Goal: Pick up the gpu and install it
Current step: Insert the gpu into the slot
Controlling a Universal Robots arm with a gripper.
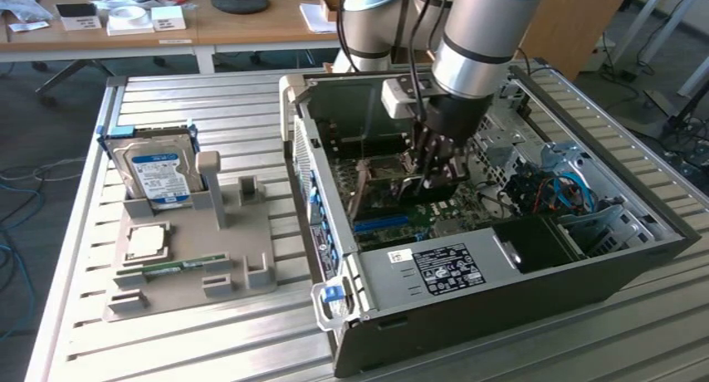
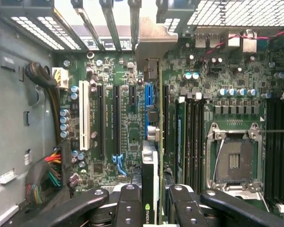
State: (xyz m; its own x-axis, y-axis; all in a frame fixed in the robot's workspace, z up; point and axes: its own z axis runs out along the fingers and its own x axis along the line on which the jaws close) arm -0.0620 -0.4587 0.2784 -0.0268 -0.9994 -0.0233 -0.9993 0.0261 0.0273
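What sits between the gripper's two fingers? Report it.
The gpu, edge-on, gripped between the fingers over the motherboard; the wrist view shows it.

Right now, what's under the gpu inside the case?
The hand holds the thin black gpu card edge-on above the green motherboard, close to a blue slot. Its connector edge and whatever lies directly beneath are covered by the card itself.

Exterior view high, oblique, over open case — wrist view close, facing motherboard — shared.
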